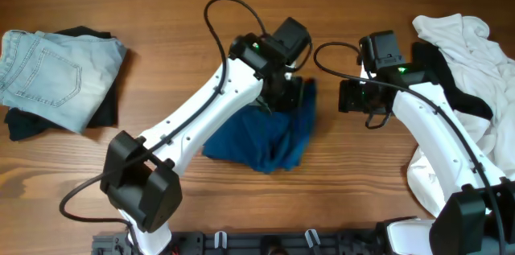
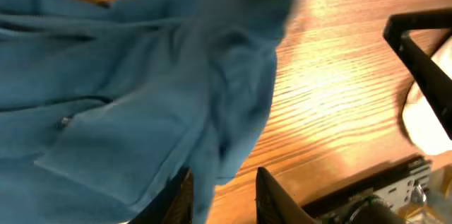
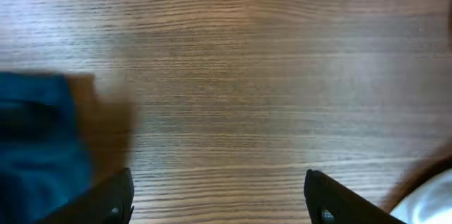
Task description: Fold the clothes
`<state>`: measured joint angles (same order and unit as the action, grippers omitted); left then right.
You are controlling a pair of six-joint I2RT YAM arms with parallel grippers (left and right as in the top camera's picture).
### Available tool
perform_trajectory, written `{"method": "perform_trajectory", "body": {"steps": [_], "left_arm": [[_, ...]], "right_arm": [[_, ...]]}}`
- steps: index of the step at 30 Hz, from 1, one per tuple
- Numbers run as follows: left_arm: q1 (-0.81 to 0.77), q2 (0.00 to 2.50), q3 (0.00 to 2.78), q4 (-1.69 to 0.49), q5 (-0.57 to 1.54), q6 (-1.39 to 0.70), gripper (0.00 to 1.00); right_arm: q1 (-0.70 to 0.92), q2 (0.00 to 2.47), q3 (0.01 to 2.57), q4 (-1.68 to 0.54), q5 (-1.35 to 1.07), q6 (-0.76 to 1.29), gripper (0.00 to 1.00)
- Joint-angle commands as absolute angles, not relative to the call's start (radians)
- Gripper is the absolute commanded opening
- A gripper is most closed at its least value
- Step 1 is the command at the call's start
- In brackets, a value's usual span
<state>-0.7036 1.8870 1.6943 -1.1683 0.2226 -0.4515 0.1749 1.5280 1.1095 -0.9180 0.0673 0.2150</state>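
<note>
Clothes (image 1: 241, 141) lie in three lots across the wooden table (image 1: 161, 14): pale denim jeans (image 1: 48, 74) atop a black garment (image 1: 22, 125) at upper left of the overhead view, a crumpled blue shirt (image 1: 269, 136) at centre, a white heap (image 1: 471, 38) at right. Left gripper (image 2: 220, 196) hangs over the shirt's upper right edge, jaws parted, cloth loose between them. Right gripper (image 3: 219, 196) stands wide open over wood, just right of the shirt.

The left arm (image 1: 201, 110) slants out to the blue shirt's (image 1: 265, 138) far edge, its claw (image 2: 224, 194) slightly parted. The right claw (image 3: 220, 203) hovers just right of the shirt, jaws wide apart.
</note>
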Motion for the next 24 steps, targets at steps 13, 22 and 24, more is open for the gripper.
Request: {"method": "perform_trajectory", "body": {"steps": [13, 22, 24], "left_arm": [[-0.25, 1.899, 1.648, -1.182, 0.212, -0.366, 0.42], [-0.26, 1.931, 1.633, -1.176, 0.213, -0.366, 0.44], [-0.265, 1.931, 1.633, -1.153, 0.213, -0.366, 0.44]], "right_arm": [[0.395, 1.558, 1.104, -0.626, -0.552, 0.029, 0.77], [0.396, 1.823, 1.105, -1.021, 0.028, 0.355, 0.58], [0.374, 1.759, 1.111, -0.999, 0.056, 0.387, 0.58]]}}
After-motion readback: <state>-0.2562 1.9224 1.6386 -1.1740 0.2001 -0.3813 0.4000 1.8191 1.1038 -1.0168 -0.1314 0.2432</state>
